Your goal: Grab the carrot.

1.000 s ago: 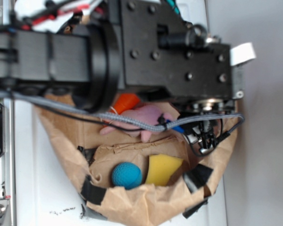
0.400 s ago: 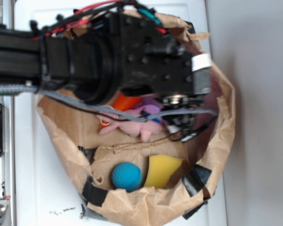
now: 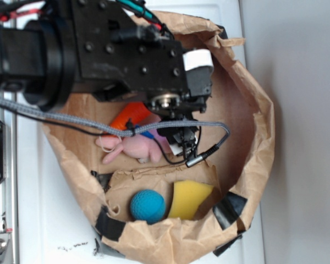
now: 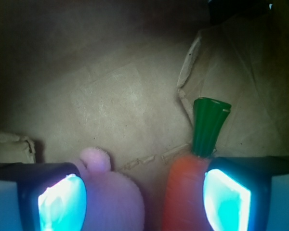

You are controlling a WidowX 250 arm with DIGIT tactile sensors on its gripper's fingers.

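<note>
From outside we see the gripper (image 3: 179, 118) low inside the paper bag (image 3: 258, 126), over the carrot (image 3: 129, 115) and pink bunny (image 3: 135, 147); a blue ball (image 3: 147, 205) and yellow sponge (image 3: 190, 198) lie apart. At the wrist, our gripper (image 4: 144, 197) stands wide, the carrot (image 4: 188, 187) touching the right finger (image 4: 226, 199), bunny (image 4: 111, 197) beside the left.

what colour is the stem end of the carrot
Green. The carrot has a ridged green stem above its orange body, clearest in the wrist view.
</note>
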